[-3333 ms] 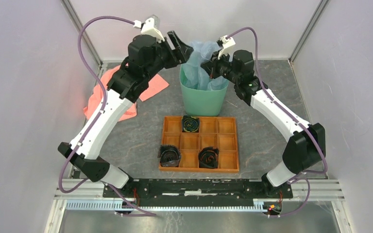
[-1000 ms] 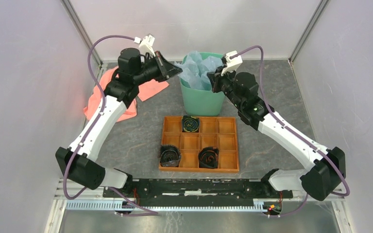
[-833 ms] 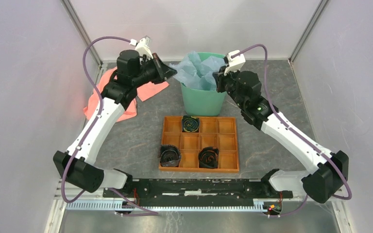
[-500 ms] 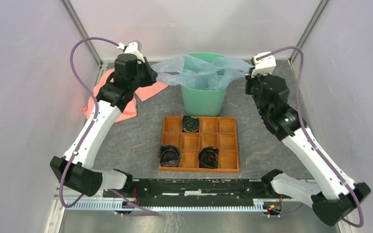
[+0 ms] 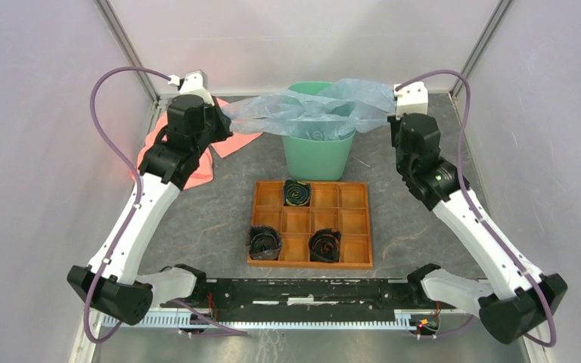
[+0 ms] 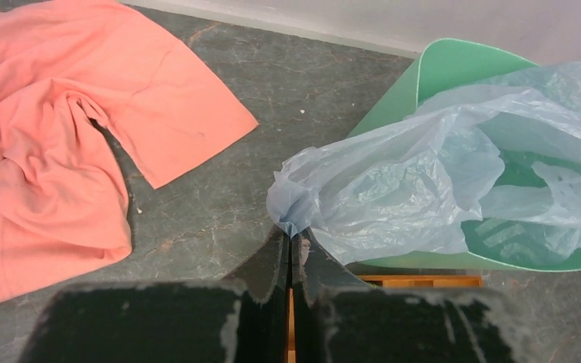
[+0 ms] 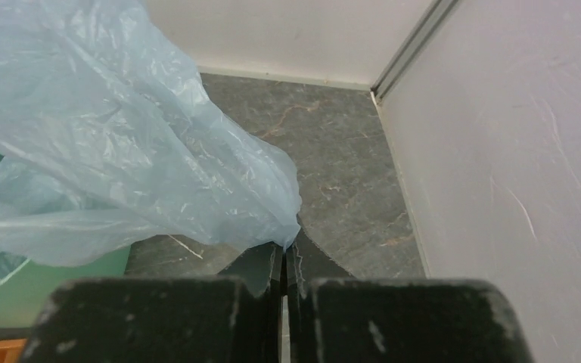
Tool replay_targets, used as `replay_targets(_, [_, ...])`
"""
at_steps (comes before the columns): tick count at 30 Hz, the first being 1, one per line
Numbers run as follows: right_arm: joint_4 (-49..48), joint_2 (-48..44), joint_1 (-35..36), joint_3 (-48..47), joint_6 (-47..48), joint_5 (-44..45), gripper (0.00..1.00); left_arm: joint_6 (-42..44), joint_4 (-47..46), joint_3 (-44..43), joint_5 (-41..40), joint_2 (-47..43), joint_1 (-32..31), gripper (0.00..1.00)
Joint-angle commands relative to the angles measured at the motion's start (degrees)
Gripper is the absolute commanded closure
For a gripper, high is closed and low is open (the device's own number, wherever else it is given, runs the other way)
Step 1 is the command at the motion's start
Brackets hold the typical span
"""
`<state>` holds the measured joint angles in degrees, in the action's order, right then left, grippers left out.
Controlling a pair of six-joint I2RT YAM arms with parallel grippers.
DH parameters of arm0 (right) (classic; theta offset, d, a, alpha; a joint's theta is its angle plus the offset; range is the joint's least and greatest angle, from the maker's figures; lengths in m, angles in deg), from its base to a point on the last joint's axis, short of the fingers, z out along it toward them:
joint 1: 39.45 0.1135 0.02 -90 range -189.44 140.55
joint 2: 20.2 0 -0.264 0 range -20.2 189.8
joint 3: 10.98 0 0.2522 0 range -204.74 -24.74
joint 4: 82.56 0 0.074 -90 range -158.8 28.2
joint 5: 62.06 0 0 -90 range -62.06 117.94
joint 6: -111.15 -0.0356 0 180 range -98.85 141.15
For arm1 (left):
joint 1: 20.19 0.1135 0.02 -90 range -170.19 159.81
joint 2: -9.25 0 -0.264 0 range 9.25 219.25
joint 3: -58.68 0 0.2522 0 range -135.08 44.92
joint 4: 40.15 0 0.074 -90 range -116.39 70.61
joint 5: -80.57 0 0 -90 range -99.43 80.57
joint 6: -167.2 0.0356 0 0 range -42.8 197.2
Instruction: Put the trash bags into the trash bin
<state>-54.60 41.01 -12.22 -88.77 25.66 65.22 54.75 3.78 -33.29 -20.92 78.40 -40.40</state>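
The bag [image 5: 302, 113], judged light, limp and slippery, is stretched across the bin [image 5: 314, 160], sagging inside. Its bunched ends, the likeliest holds, are pinched by the left gripper [image 6: 290, 242] and right gripper [image 7: 284, 255] beside the bin.

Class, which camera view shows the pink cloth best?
The left wrist view: the pink cloth lies crumpled and almost whole in frame. The top view shows it partly hidden behind the left arm. The right wrist view misses it.

even soft bright light, faint shadows, wrist-view foregrounds blurred, no glare
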Motion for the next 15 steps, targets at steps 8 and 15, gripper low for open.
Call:
replay_targets(8, [4.2,6.1,-6.5,-6.3,-3.4,-26.6,0.82,2.7,-9.5,7.9,16.3,-5.4,0.3,0.98])
replay_targets(15, [6.9,-0.8,-6.5,-3.3,-3.4,-27.5,0.4,1.9,-17.1,11.1,24.9,-7.7,0.3,0.98])
